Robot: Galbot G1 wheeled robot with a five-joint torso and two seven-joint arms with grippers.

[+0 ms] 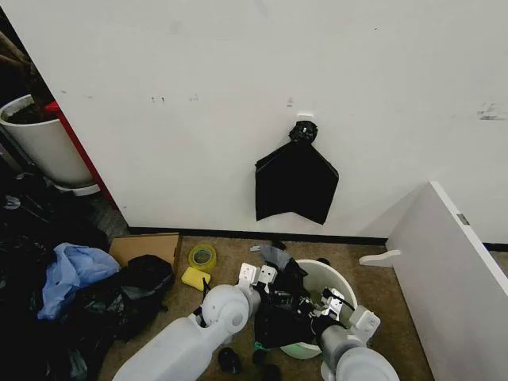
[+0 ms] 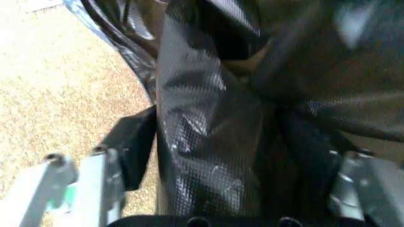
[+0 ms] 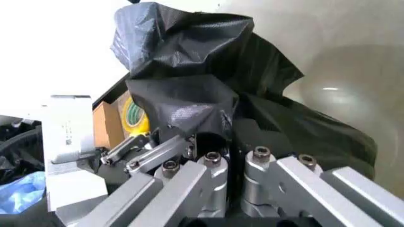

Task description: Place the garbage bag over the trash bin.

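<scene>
The white trash bin (image 1: 340, 275) stands on the brown carpet right in front of me. The glossy black garbage bag (image 1: 279, 311) is bunched over its left rim and hangs partly inside. My left gripper (image 1: 258, 276) is at the bin's left rim. In the left wrist view it (image 2: 221, 142) is open, with the bag's film (image 2: 208, 142) running between the spread fingers. My right gripper (image 1: 333, 305) reaches into the bin's mouth. In the right wrist view it (image 3: 227, 137) is shut on a fold of the bag (image 3: 183, 56), with the bin's inner wall (image 3: 341, 71) behind.
A flat black bag (image 1: 295, 181) hangs on the wall above the bin. A cardboard piece (image 1: 147, 248), a tape roll (image 1: 202, 255) and a yellow sponge (image 1: 194, 278) lie to the left. Farther left is a black heap with blue cloth (image 1: 75, 274), then a white planter pot (image 1: 44, 143). A white board (image 1: 452, 278) leans on the right.
</scene>
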